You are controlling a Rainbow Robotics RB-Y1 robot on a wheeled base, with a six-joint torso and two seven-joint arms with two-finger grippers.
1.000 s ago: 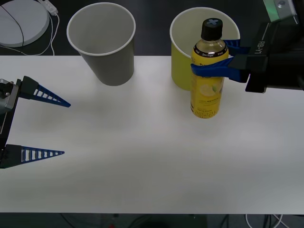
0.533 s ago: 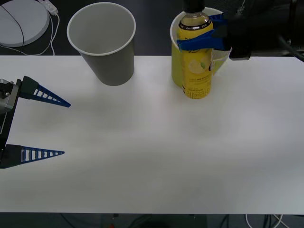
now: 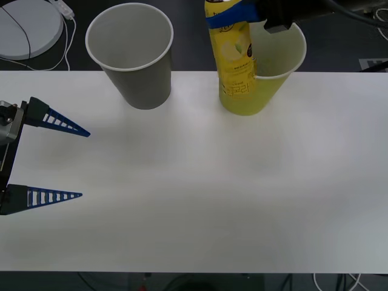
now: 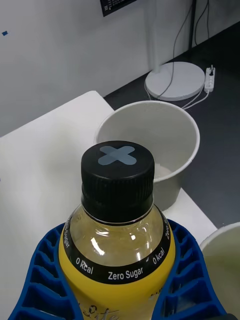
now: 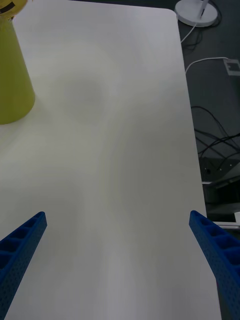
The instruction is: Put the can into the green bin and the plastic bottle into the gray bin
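Aloft, yellow-labelled plastic bottle point(image 3: 233, 51), black cap, in right pincer point(image 3: 242, 13).

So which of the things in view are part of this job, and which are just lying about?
In the job:
- plastic bottle, held by the right end effector
- gray bin
- green bin

Lying about:
- white round base and its cable, behind the table
- left end effector, open and idle

Yellow-labelled plastic bottle point(image 3: 233, 54) with black cap, yellow-green bin point(image 3: 273, 85), gray bin point(image 3: 136, 66).
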